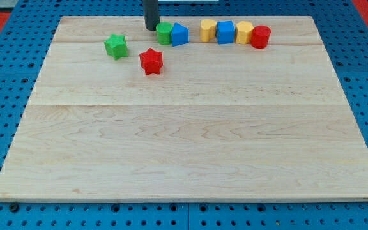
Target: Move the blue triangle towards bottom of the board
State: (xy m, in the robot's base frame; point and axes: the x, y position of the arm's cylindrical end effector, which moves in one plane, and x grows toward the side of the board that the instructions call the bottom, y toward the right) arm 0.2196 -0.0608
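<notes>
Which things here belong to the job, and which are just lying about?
Job: blue triangle; my tip, left of the green round block touching it.
Lying about: green star, red star, yellow blocks, blue cube, red cylinder.

The blue triangle is boxed at 9 o'clock by the touching green block, with the tip beyond. The red star stands at its 7 o'clock. Bare board is seen at 6 o'clock.
</notes>
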